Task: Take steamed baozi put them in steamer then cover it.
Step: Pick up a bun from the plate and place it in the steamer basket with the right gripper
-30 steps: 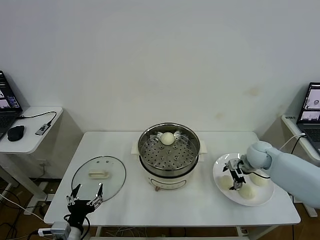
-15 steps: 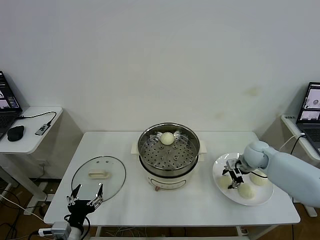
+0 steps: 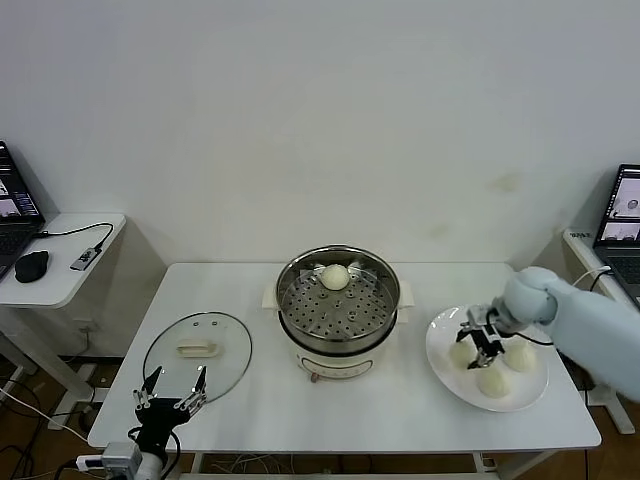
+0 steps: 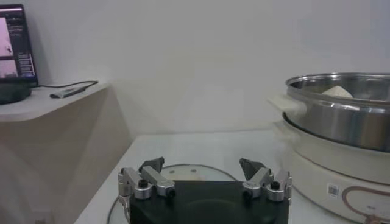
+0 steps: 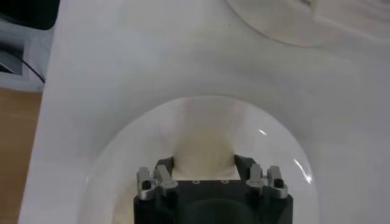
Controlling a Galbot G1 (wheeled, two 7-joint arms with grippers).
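Head view is showing one baozi (image 3: 335,276) sitting in the steamer (image 3: 339,300) at centre frame. At right, the right gripper (image 3: 482,342) is closing its jaws around a second baozi (image 5: 204,153) on the plate (image 3: 447,377). Lower left, the left gripper (image 3: 171,392) is idling wide open beside the cover (image 3: 197,348), not yet placed.

Right gripper (image 3: 481,341) (closed) around baozi (image 5: 204,149)
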